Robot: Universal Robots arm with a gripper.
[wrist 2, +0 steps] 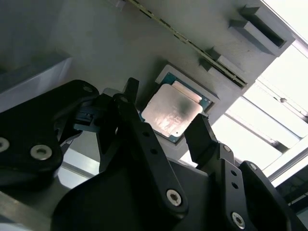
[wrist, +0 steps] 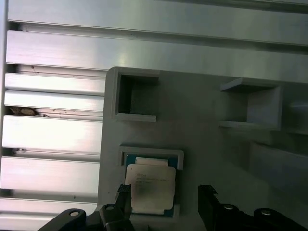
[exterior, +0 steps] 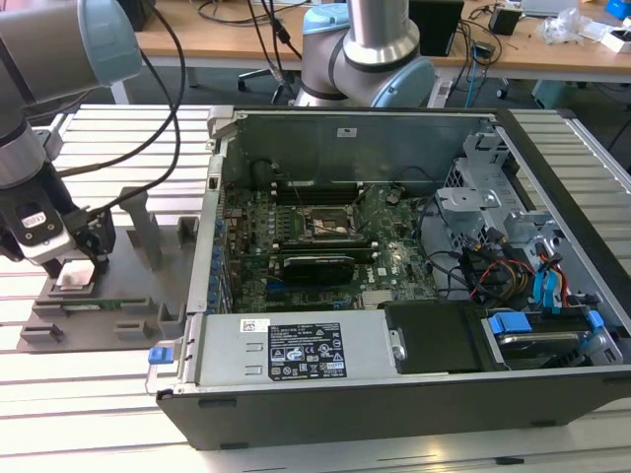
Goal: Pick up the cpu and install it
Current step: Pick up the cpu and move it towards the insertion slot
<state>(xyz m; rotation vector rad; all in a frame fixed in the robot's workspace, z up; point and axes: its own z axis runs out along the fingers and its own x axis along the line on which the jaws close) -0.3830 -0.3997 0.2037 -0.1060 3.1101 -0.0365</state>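
Second wrist view | cpu (wrist 2: 173, 113) between spread tool (wrist 2: 165, 108) jaws | on fixture (wrist 2: 120, 48)

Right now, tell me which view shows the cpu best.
The second wrist view: the cpu shows its whole silver top unobstructed. The first wrist view has it near the picture's edge; the exterior view gives a small pale patch under the end effector.
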